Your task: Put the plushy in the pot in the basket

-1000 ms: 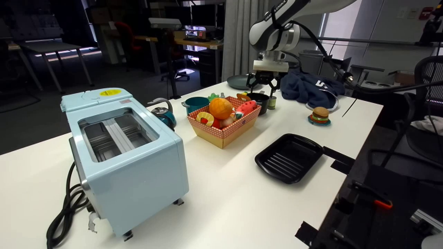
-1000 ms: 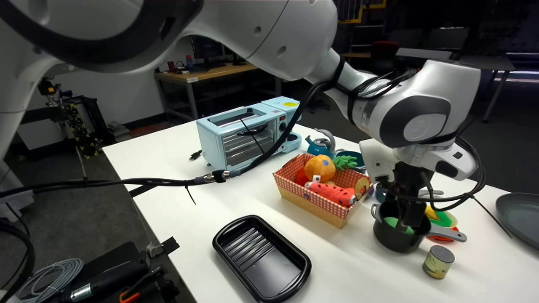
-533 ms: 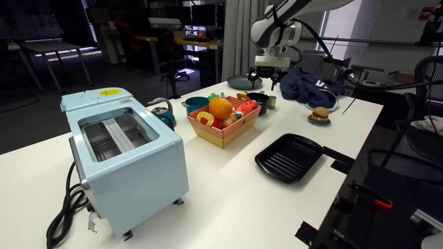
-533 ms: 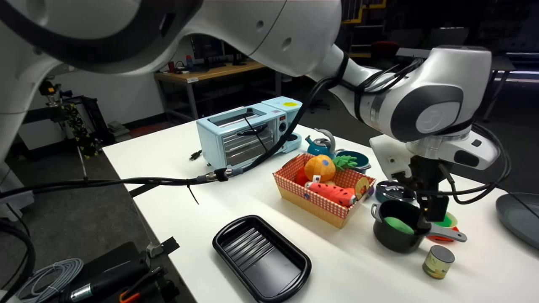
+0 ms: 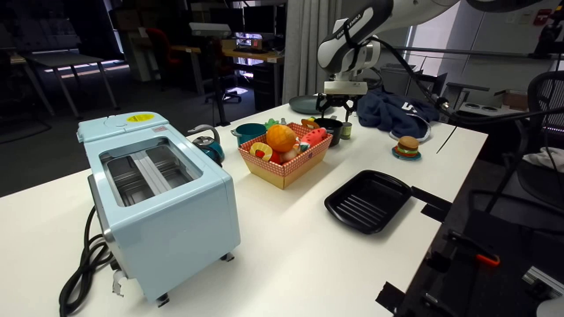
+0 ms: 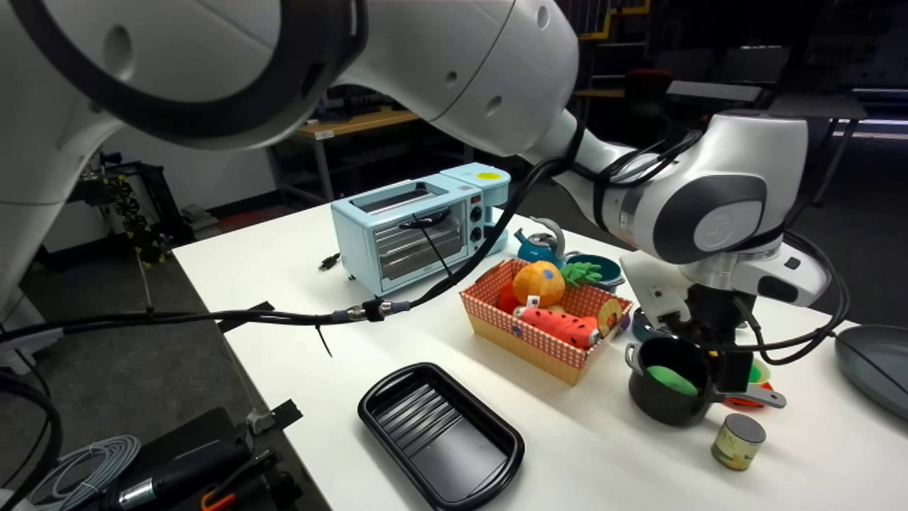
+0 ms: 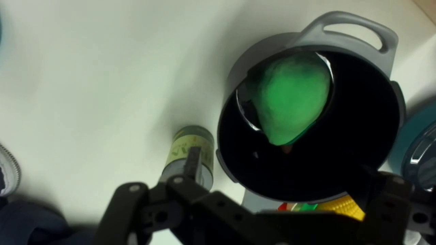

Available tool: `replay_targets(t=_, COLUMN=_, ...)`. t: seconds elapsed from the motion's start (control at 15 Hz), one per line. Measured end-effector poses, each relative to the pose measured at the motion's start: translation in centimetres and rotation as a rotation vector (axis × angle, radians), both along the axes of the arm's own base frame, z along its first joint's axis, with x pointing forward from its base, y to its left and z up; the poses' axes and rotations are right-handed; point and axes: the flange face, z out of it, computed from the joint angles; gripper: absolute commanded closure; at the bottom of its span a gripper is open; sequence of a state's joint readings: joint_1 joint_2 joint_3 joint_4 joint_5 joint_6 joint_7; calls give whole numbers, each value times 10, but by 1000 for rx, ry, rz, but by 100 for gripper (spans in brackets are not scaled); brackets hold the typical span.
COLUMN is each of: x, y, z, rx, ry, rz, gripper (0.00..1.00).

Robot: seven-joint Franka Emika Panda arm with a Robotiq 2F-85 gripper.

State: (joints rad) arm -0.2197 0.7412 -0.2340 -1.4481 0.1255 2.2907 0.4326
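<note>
- Toaster oven (image 5: 176,233): light blue, stands on short feet; power cord (image 5: 86,268) shows at length in an exterior view, glass door (image 6: 399,252) in an exterior view.
- Kettle (image 6: 539,250) and teal pot (image 6: 594,268): near each other, visible in both exterior views.
- Basket (image 5: 304,168): tan, red-and-white checked lining; holds toy food, including a pineapple (image 5: 282,138) and a watermelon (image 6: 560,326).
- Pot (image 6: 660,404): dark grey, just beside the basket. The wrist view shows its inside and looped handle (image 7: 340,17).
- Plushy (image 6: 671,380): green, inside the pot, toward the looped handle; seen in an exterior view and the wrist view.
- Gripper (image 7: 276,168): over the pot, jaws wide apart, plushy not held. Whether a finger touches the rim cannot be told.
- Can (image 6: 738,446): upright, just beside the pot.
- Corn (image 7: 344,206): yellow, past the pot's rim, clear in the wrist view.
- Grill pan (image 5: 369,201): black, ridged, well apart from the pot.
- Sweatshirt (image 5: 392,110) and toy burger (image 5: 407,147): at right in an exterior view; burger on a small plate (image 5: 416,156).
- Table (image 5: 282,264): white, black tape (image 5: 390,297) at its edge.
- Room: red chair (image 5: 161,46), wooden desk (image 5: 264,56), grey curtain (image 5: 306,53), black mesh chair (image 5: 551,88); dim toward the left.
</note>
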Motion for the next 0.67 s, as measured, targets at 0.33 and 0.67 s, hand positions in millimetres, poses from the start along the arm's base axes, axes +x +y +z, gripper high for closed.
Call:
replay_targets(t=0.33, x=9, y=22, z=-6, rx=10, ry=2, rz=31, gripper=0)
replay_targets(t=0.67, x=12, y=31, z=-11, rx=11, ry=8, rz=45, gripper=0)
